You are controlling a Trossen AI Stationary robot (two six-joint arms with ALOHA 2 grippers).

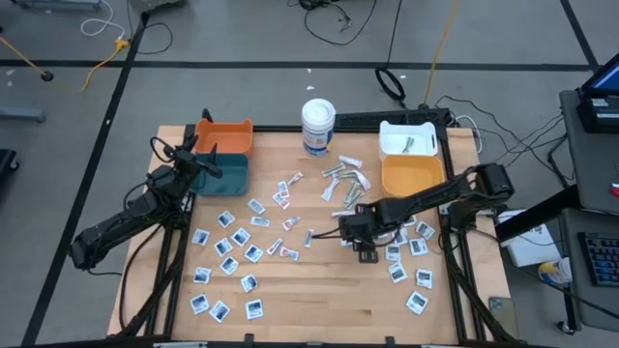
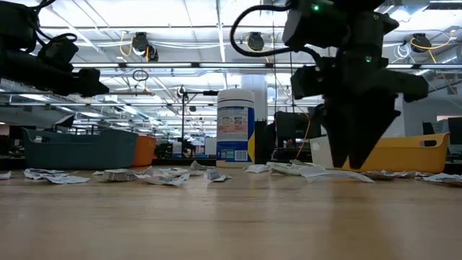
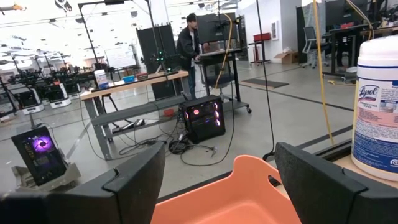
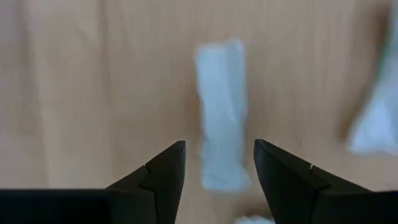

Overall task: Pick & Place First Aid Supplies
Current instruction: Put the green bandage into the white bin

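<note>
The first aid supplies (image 1: 253,232) lie flat and scattered over the wooden table, as square white-and-blue sachets and whitish strips. My right gripper (image 1: 350,230) points down over the table's middle, open, low above the wood (image 2: 355,165). In the right wrist view, one whitish strip (image 4: 221,118) lies flat on the table below my right gripper (image 4: 219,146), in line with the gap between its fingers. My left gripper (image 3: 221,149) waits open and level at the far left, over the bins (image 1: 208,157).
An orange bin (image 1: 225,135) and a teal bin (image 1: 221,172) stand at the far left. A white bin (image 1: 407,138) and a yellow-orange bin (image 1: 411,174) stand at the far right. A tall white tub (image 1: 318,127) is between them. A person (image 3: 186,46) stands far off.
</note>
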